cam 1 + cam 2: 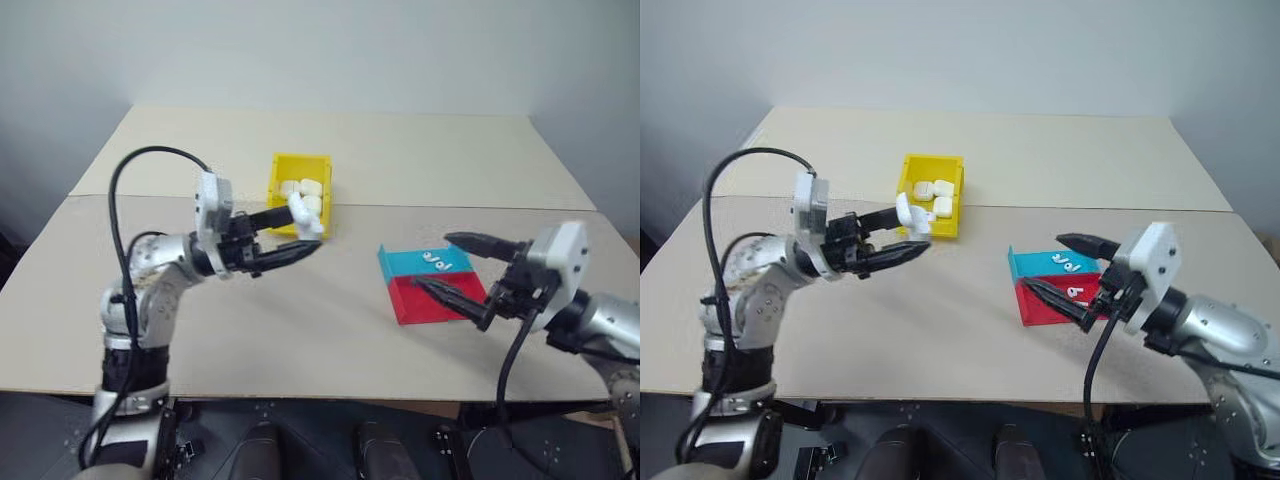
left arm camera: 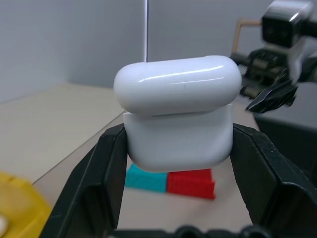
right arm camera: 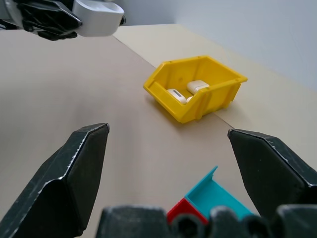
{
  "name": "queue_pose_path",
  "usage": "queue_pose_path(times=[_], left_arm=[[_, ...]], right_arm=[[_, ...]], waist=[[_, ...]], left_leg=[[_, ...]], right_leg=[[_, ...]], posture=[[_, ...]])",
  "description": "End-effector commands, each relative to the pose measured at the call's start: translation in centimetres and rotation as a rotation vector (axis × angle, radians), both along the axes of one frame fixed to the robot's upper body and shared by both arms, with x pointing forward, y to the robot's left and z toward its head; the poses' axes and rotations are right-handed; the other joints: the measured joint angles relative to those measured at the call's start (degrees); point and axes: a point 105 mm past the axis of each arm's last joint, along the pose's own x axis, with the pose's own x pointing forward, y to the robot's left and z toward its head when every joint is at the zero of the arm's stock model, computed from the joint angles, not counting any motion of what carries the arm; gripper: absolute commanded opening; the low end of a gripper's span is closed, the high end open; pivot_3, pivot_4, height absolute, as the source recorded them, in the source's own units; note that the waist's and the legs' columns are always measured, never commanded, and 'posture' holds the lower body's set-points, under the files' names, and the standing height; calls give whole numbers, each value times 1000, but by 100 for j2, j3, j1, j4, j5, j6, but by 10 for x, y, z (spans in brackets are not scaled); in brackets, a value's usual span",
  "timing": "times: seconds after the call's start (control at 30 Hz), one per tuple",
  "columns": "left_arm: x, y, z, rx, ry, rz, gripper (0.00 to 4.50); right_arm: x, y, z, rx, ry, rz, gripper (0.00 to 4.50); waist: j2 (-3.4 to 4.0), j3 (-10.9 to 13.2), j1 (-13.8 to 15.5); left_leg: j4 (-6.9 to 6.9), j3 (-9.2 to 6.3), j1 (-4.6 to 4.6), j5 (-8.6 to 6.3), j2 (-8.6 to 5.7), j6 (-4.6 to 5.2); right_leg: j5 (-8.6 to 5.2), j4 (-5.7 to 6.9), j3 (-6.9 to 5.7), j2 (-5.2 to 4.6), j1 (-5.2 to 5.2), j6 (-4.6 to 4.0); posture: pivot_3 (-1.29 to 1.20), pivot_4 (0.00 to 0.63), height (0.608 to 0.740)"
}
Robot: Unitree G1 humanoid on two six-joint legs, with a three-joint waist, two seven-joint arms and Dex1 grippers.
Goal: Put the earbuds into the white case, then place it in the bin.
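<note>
My left gripper [image 1: 305, 230] is shut on the white case [image 2: 178, 124], held in the air just in front of the yellow bin [image 1: 290, 165]. The case's lid overhangs its base slightly, and the black fingers [image 2: 106, 163] clamp the base from both sides. Small white earbuds [image 1: 1072, 265] lie on the teal tray [image 1: 1040, 268], with another white piece [image 1: 1076, 291] on the red tray [image 1: 1050, 305]. My right gripper [image 1: 1042, 262] hovers wide open over these trays, nothing between its fingers.
Several other white cases [image 3: 198, 87] lie inside the bin [image 3: 218, 79]. The beige table [image 1: 300, 320] has a seam running across it behind the trays. A black cable loops up from my left arm [image 1: 130, 170].
</note>
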Motion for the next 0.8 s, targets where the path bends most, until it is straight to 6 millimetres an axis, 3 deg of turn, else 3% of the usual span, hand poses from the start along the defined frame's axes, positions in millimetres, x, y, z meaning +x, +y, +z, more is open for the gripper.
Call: queue_pose_path(times=[0.03,0.17,0.27,0.43,0.6,0.7,0.8], left_arm=[[-19,-27,9,-65,-37,-93,2788],[-29,-47,13,-95,-80,-178,2788],[-32,-53,18,-108,-113,-221,2788],[-34,-60,27,-142,-158,-261,2788],[-33,-67,31,-156,-178,-276,2788],[-32,-66,30,-149,-188,-278,2788],[-33,-63,29,-146,-186,-281,2788]], right_arm=[[4,-12,10,-101,-3,14,4500],[21,-29,-6,-382,84,-33,4500],[32,-33,-4,-487,149,-60,4500],[43,-32,-5,-696,187,11,4500],[50,-38,-27,-868,243,142,4500],[52,-38,-35,-912,266,215,3913],[55,-37,-39,-934,272,265,2913]], waist=[[0,0,0],[1,0,-25],[7,-1,-106],[17,-5,-107],[17,-5,-47],[18,-4,-62],[21,-4,-81]], left_leg=[[0,0,4,0,-1,0],[-5,0,52,-3,1,5],[-4,10,60,-5,1,8],[-10,8,64,-6,3,10],[-7,8,50,-10,2,16],[-6,12,46,-13,2,20],[-7,12,44,-16,3,27]], right_leg=[[2,0,1,0,5,1],[2,-20,1,4,55,0],[2,-20,9,3,58,-1],[1,-25,9,6,59,-2],[0,-38,4,2,56,2],[0,-47,5,0,54,3],[0,-48,5,1,51,3]], posture=[[0,150,740],[0,150,740],[0,150,740],[0,150,740],[0,150,740],[0,150,740],[0,150,740]])
